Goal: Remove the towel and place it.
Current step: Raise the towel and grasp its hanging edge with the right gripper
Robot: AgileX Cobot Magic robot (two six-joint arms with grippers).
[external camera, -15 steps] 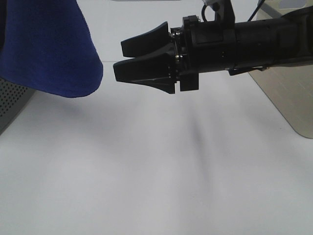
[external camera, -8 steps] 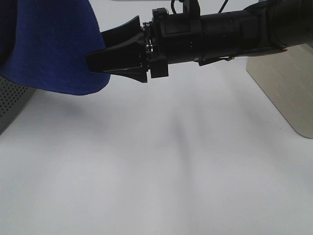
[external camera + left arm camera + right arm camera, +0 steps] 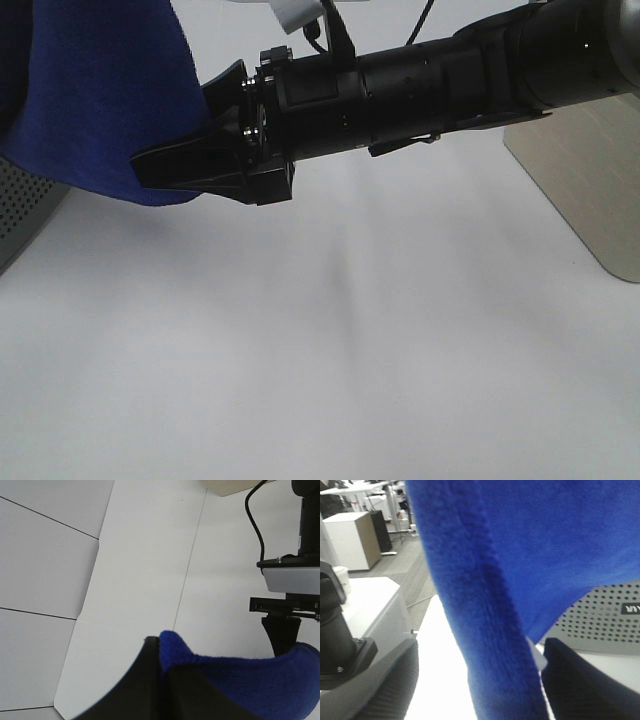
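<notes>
Here, basket label (image 3: 630, 609) illegible; right tool (image 3: 487, 680) straddles towel (image 3: 520, 540).

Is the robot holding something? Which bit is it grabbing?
Yes. The left hand pinches the blue towel at a bunched fold. The right hand is open around its hanging edge, not gripping.

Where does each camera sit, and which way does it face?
Exterior high: off the arms, high, facing down at the table; the right arm reaches to the towel.
Left wrist: on the left arm, facing past the left fingers, shut on the towel; right arm beyond.
Right wrist: on the right arm, facing between the open right fingers at the towel.
Shared: the towel, in all three.
</notes>
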